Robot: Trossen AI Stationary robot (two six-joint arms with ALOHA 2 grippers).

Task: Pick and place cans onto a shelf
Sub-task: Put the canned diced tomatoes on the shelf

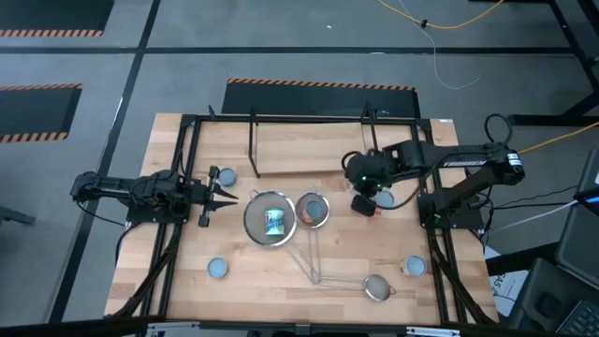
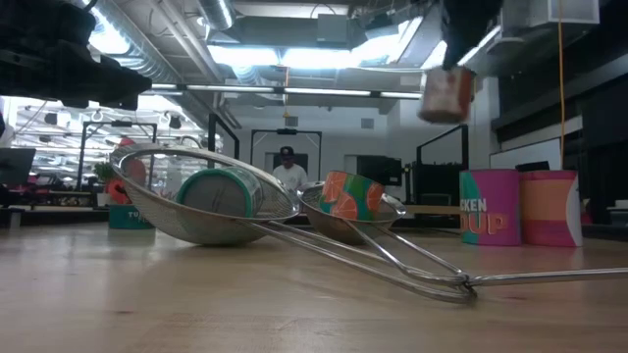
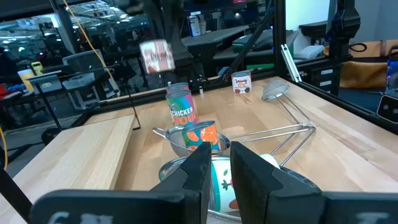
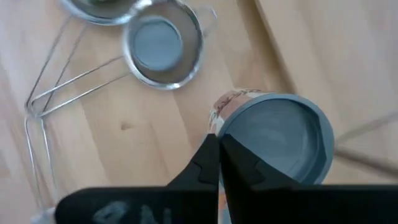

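Right gripper (image 1: 368,202), just in front of the shelf (image 1: 318,150) near its right end: fingers clenched, seemingly pinching the rim of one orange-labelled can (image 2: 446,94), lifted clear of the table, long axis roughly upright, grey top toward the wrist. Shelf board close behind the can, so likely a short carry back and onto it. Left gripper (image 1: 223,195), off the shelf's left front corner: slightly parted, empty, farther from this can

Wooden table (image 1: 309,271) with strainers (image 1: 271,217), cans (image 1: 217,268)
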